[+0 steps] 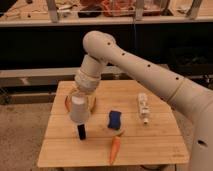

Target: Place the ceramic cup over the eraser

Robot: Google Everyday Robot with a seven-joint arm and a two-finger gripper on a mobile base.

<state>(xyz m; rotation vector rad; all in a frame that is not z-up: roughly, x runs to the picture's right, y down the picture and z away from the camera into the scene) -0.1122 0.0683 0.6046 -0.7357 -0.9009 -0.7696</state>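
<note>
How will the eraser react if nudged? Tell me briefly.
The eraser stands upright on a narrow end, so it would likely topple if clipped. It looks small, probably light and stiff. The tool holds the ceramic cup just above it.
</note>
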